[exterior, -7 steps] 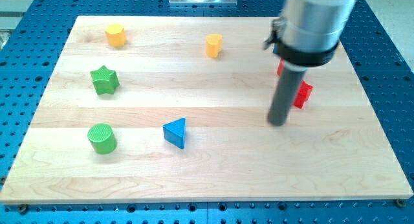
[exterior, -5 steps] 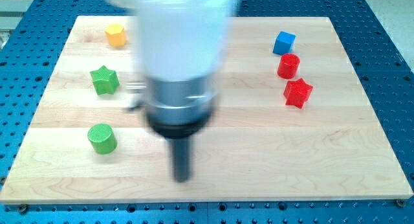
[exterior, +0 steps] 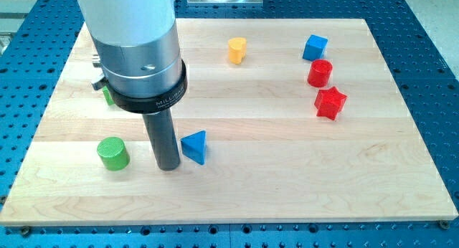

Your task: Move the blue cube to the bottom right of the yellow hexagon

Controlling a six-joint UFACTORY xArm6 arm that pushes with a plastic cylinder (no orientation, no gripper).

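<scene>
Camera view: a pale wooden board (exterior: 237,198) on a blue perforated table (exterior: 437,47), seven small blocks showing.
Blue cube (exterior: 315,47): near the view's top right, resting alone, just above the red cylinder (exterior: 320,73).
Yellow block (exterior: 237,50): left of the blue cube, well apart from it; its exact shape cannot be made out.
Red star-shaped block (exterior: 330,102): just below the red cylinder.
My tip (exterior: 168,167): at the view's lower left, between the green cylinder (exterior: 113,153) and the blue triangular block (exterior: 194,146), just beside the latter; contact cannot be told.
Pincer: the arm carries only the dark rod, nothing gripped.
Green block (exterior: 106,96): mostly hidden behind the arm's housing (exterior: 136,47).
</scene>
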